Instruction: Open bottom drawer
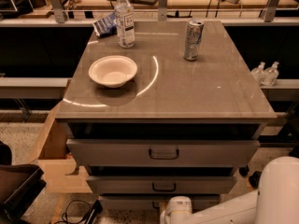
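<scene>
The grey cabinet has three drawer fronts under its top. The bottom drawer (126, 202) is the lowest and narrowest strip, sitting nearly flush under the middle drawer (117, 185). Its small dark handle (155, 204) shows only partly. My wrist (179, 211) is the white rounded end of the arm at the bottom edge of the camera view. It sits right in front of the bottom drawer, by the handle. The white arm (275, 190) runs off to the lower right.
The top drawer (103, 152) has the widest handle. On the cabinet top stand a white bowl (112, 70), a water bottle (124, 18), a can (193, 39) and a blue packet (103, 25). A cardboard box (56, 171) stands left of the cabinet, and a dark bin (18, 190) at lower left.
</scene>
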